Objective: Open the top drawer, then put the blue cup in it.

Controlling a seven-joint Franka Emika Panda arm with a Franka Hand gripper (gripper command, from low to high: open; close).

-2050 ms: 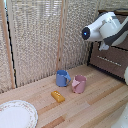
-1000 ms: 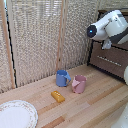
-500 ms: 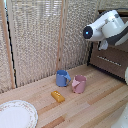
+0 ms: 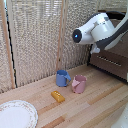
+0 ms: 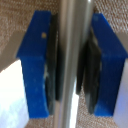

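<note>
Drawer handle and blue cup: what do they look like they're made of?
The handle looks like polished metal: a silvery bar with bright reflective streaks, sitting between the blue jaws of the gripper. The blue cup seems glazed ceramic, judging by its glossy sheen, though glossy plastic can't be ruled out.

Blue cup (image 4: pixel 62 78), pink mug (image 4: pixel 79 84), blue-padded pincer (image 5: pixel 72 62).

Exterior view looks down across the table (image 4: pixel 95 107); wrist view sits tight against the jaws.
</note>
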